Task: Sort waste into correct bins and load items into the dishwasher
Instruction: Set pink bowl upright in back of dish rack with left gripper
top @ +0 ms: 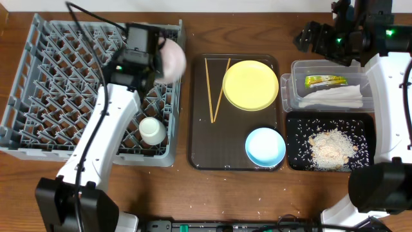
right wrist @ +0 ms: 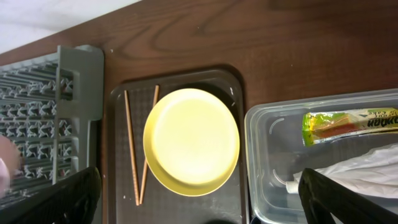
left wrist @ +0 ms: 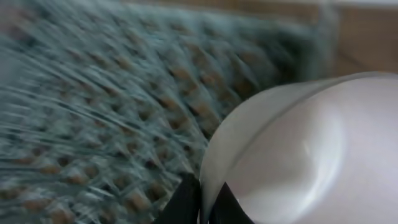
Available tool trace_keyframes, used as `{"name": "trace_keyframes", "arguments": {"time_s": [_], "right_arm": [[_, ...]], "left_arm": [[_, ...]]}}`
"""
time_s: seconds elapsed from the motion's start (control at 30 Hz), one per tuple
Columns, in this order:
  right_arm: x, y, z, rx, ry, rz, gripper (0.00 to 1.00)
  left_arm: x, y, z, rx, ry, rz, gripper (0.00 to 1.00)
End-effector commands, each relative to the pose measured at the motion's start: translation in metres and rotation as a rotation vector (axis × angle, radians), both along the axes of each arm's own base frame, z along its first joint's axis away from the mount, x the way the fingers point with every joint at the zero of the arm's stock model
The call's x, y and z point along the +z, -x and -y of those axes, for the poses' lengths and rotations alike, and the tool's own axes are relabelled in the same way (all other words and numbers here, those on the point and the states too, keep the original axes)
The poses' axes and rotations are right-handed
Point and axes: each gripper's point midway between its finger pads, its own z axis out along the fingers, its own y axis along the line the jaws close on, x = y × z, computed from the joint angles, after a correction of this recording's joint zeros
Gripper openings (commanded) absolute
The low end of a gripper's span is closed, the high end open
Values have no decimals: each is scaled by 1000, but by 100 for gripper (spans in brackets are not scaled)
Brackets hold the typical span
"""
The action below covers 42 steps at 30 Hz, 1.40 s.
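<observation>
Left gripper (left wrist: 204, 200) clamped on the rim of the white bowl (top: 172, 61), bowl held above the dish rack's (top: 45, 84) right edge. White cup (top: 152, 130) stands inside the rack. Right gripper (top: 313, 37) spread wide, empty, well right of the rack.

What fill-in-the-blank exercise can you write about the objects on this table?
1. The left gripper holds the ____ bowl above the dish rack.
2. The chopsticks lie to the ____ of the yellow plate.
3. The food crumbs lie in the ____ tray.
4. The wrapper shares the clear tub with the ____.

Missing words: white; left; black; napkin
</observation>
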Motion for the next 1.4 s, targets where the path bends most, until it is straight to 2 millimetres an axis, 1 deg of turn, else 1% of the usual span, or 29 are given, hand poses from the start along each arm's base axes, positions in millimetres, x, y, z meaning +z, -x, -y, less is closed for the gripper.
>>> {"name": "trace_keyframes", "arguments": {"time_s": [0.0, 0.07, 0.13, 0.17, 0.3, 0.4, 0.5, 0.63, 0.77, 0.83, 0.9, 0.97, 1.07, 1.2, 1.27, 1.37], "right_arm": [[8, -1, 1, -4, -9, 17, 99], [8, -1, 1, -4, -9, 17, 99], [8, -1, 1, -4, -9, 17, 99], [8, -1, 1, -4, -9, 17, 99], [8, -1, 1, -4, -9, 17, 99], [8, -1, 1, -4, -9, 17, 99], [8, -1, 1, -4, -9, 17, 99], [8, -1, 1, -4, -9, 17, 99], [8, -1, 1, -4, -9, 17, 99], [8, -1, 1, -4, -9, 17, 99], [8, -1, 1, -4, -9, 17, 99], [8, -1, 1, -4, -9, 17, 99], [8, -1, 1, -4, -9, 17, 99], [8, -1, 1, -4, -9, 17, 99], [8, -1, 1, -4, -9, 17, 99], [8, -1, 1, -4, -9, 17, 99]], "left_arm": [[38, -6, -55, 249, -240, 129, 7], [50, -13, -69, 323, -336, 185, 8], [53, -20, -74, 354, -391, 209, 7], [53, -24, -77, 373, -433, 215, 7], [44, -31, -85, 442, -569, 194, 7], [27, -40, -81, 439, -664, 143, 7], [6, -49, -68, 399, -694, 110, 7], [-13, -54, -50, 358, -716, 85, 7], [-2, -44, -51, 439, -776, 104, 6], [1, -41, -52, 458, -793, 103, 7], [0, -41, -48, 448, -791, 105, 7], [-4, -49, -40, 408, -747, 126, 7], [-17, -64, -33, 351, -690, 144, 7], [-30, -79, -28, 302, -758, 117, 7], [-34, -78, -29, 300, -792, 88, 7], [-33, -73, -33, 336, -818, 77, 7]]}}
